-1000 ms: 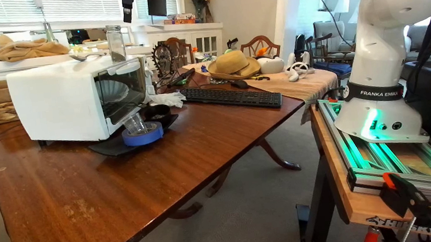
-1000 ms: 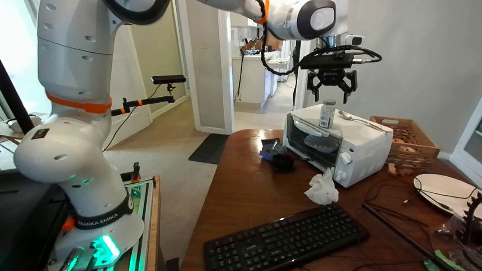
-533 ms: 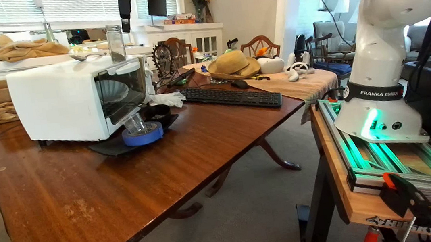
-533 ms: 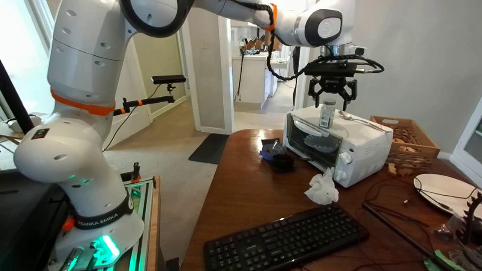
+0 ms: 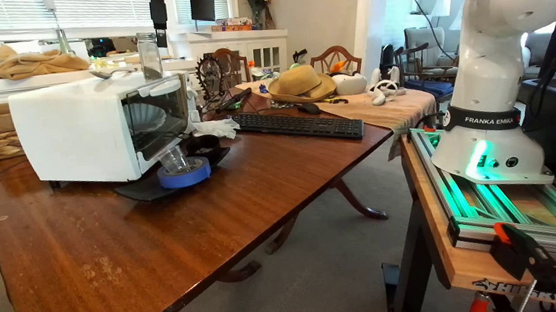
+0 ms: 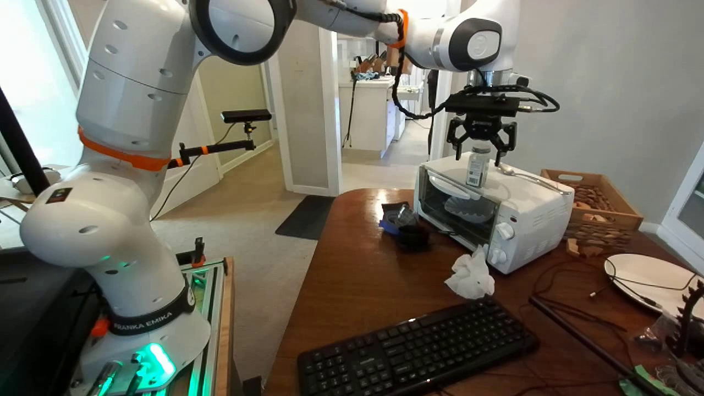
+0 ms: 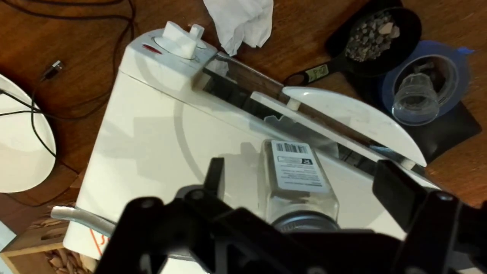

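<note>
A glass jar (image 6: 476, 172) with a grey lid and a white barcode label stands upright on a white toaster oven (image 5: 71, 132), near its front edge. My gripper (image 6: 478, 160) points down over the oven, jaws wide apart. In the wrist view the jar (image 7: 298, 167) shows between the two fingers (image 7: 216, 175), with a gap on each side; neither finger touches it. The gripper's body hides part of the lid there. Behind the jar a metal spoon (image 6: 528, 176) lies on the oven top. Through the oven's glass door a pale fluted dish (image 5: 145, 116) is visible.
Before the oven door are a blue tape roll (image 5: 185, 177), a clear cup (image 7: 415, 102) and a black scoop (image 7: 335, 65) of gravel. White crumpled tissue (image 6: 470, 275), a keyboard (image 6: 418, 346), a plate (image 6: 643, 267) with cables and a wooden basket (image 6: 632, 220) surround the oven.
My gripper has come down from above the jar until its fingertips are level with the jar's upper part, shifting slightly sideways at the end. The jaws stay wide; jar and spoon have not moved.
</note>
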